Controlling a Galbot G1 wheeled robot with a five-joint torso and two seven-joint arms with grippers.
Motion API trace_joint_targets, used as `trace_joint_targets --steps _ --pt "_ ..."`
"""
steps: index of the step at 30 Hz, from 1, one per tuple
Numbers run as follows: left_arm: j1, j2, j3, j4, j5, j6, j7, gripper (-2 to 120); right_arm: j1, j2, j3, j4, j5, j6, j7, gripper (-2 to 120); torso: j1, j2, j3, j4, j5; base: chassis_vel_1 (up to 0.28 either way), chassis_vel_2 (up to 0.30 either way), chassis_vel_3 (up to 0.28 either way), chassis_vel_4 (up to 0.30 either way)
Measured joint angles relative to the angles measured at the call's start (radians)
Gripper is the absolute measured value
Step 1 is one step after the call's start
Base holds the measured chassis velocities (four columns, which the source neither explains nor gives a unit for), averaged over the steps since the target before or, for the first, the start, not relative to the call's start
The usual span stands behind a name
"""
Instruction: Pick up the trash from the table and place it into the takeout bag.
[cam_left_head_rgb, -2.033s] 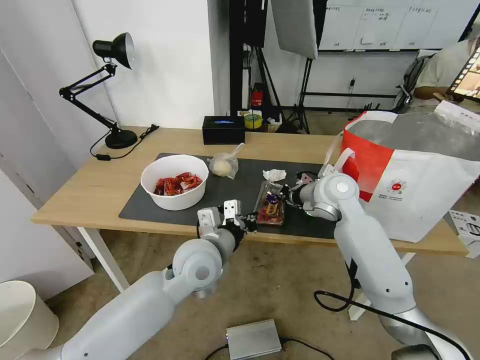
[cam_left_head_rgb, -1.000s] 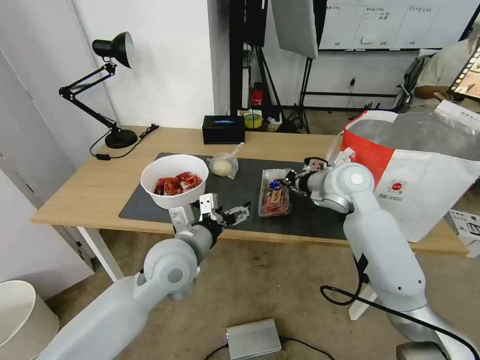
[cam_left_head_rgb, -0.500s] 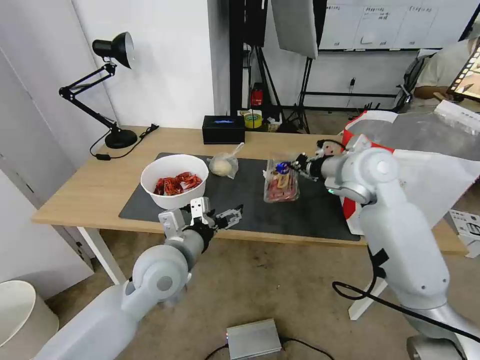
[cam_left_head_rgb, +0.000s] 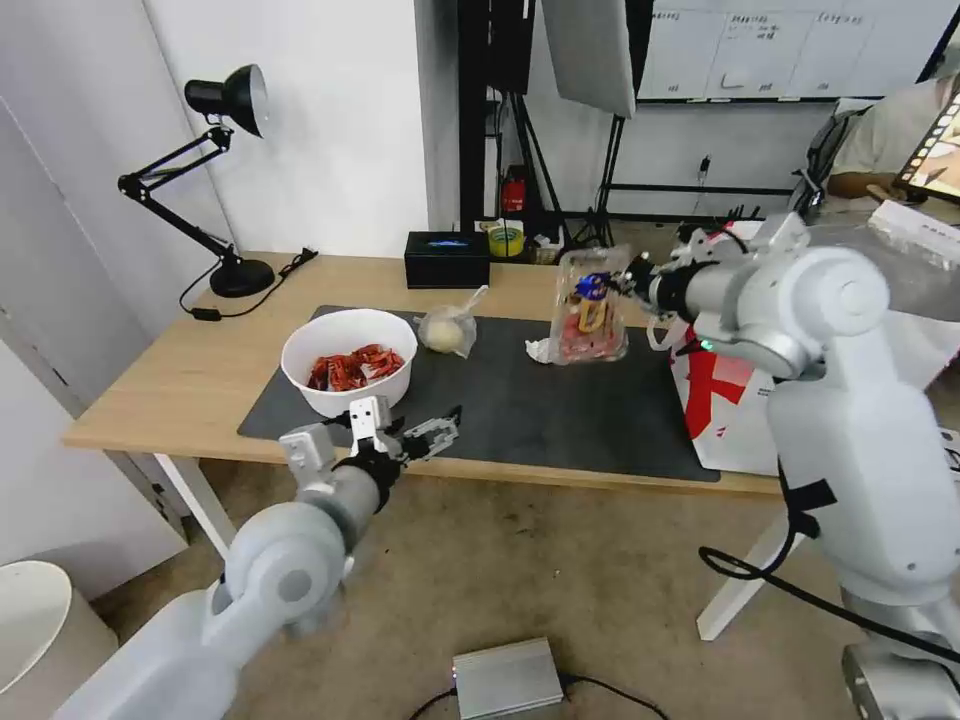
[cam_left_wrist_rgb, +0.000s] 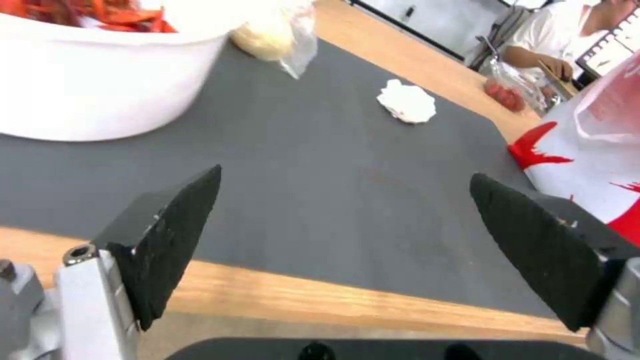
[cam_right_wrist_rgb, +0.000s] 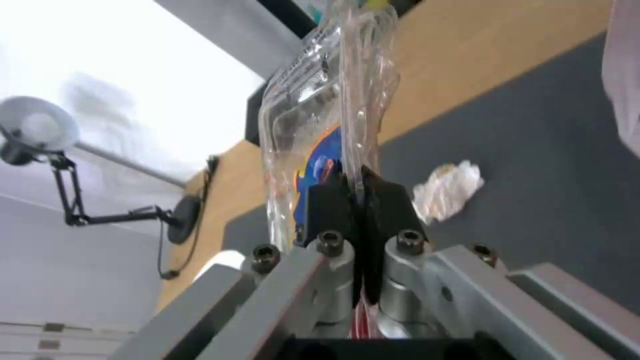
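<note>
1. The clear plastic box (cam_left_head_rgb: 590, 320) with red bits hangs in the air above the far right part of the dark mat (cam_left_head_rgb: 520, 410), pinched by its upper edge in the right gripper (cam_left_head_rgb: 612, 284), whose fingers (cam_right_wrist_rgb: 383, 200) are clamped tight on the plastic.
2. Just beside the raised box on its left, the crumpled tissue (cam_left_head_rgb: 538, 350) lies on the mat.
3. The takeout bag (cam_left_head_rgb: 730, 410) stands at the right end of the table (cam_left_head_rgb: 180, 380), partly behind the right arm, its red and white side facing the mat.
4. The white bowl (cam_left_head_rgb: 348, 362) of red shells sits on the left part of the mat, with the small knotted bag (cam_left_head_rgb: 448, 328) just to its right and slightly farther back.
5. The left gripper (cam_left_head_rgb: 432, 432) hovers over the near edge of the table in front of the bowl, its black fingers (cam_left_wrist_rgb: 170, 235) spread wide with nothing between them.
6. At the far edge of the table stand a black box (cam_left_head_rgb: 447, 259) and, at the far left, a black desk lamp (cam_left_head_rgb: 215, 180).
</note>
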Motion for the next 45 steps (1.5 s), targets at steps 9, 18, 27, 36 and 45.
trace_joint_targets --steps 9,18,27,36,45 --pt "0.166 0.006 -0.158 -0.080 0.027 -0.001 0.014 100 0.094 -0.014 -0.005 -0.037 0.041 0.019 0.034 0 0.000 0.000 0.000 0.0003 0.0001 0.000 0.000 0.000 0.000" --pt "0.179 0.001 -0.165 -0.089 0.029 -0.002 0.012 100 0.096 -0.099 0.037 -0.027 0.071 0.037 0.053 0 0.000 0.000 0.000 0.0004 0.0002 0.000 0.000 0.000 0.000" --pt "0.178 -0.003 -0.155 -0.090 0.032 -0.002 0.012 100 0.097 -0.187 0.087 -0.015 0.103 0.048 0.066 0 0.000 0.000 0.000 0.0003 0.0002 0.000 0.000 0.000 0.000" --pt "0.172 -0.004 -0.131 -0.091 0.042 -0.003 0.009 100 0.080 -0.268 0.167 -0.045 0.140 0.051 0.070 0 0.000 0.000 0.000 0.0002 0.0003 0.000 0.000 0.000 0.000" --pt "0.170 -0.014 -0.114 -0.087 0.050 -0.003 0.008 100 0.050 -0.309 0.227 -0.096 0.150 0.050 0.069 0 0.000 0.000 0.000 0.0002 0.0002 0.000 0.000 0.000 0.000"
